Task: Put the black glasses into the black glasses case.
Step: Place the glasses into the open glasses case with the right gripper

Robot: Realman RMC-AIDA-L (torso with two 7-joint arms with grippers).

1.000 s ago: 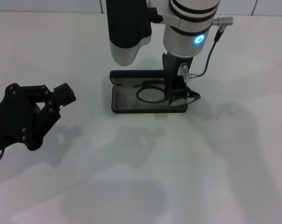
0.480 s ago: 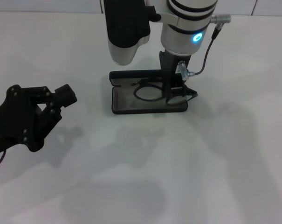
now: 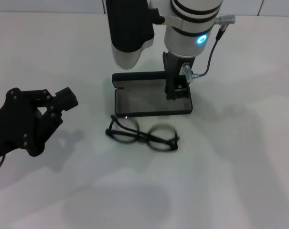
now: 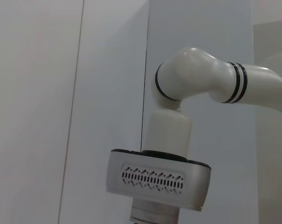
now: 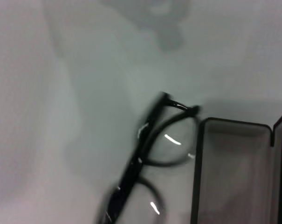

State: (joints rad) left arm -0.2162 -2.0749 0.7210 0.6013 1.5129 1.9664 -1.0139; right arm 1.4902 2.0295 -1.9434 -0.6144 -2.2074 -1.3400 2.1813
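Observation:
The black glasses (image 3: 145, 138) lie folded on the white table, just in front of the black glasses case (image 3: 151, 113) and outside it. The case lies open with its grey lining bare and its lid (image 3: 137, 76) toward the back. My right gripper (image 3: 176, 93) hangs over the case's right end, closed and holding nothing. In the right wrist view the glasses (image 5: 140, 154) lie beside the case's rim (image 5: 198, 172). My left gripper (image 3: 39, 98) is parked closed at the table's left, far from both.
The white table (image 3: 230, 167) is bare around the case and glasses. The right arm's white links (image 3: 130, 33) rise behind the case. The left wrist view shows only a wall and a white arm joint (image 4: 178, 93).
The glasses were in the right gripper over the case's right end. They have left it and now lie on the table in front of the case. The left arm stayed put.

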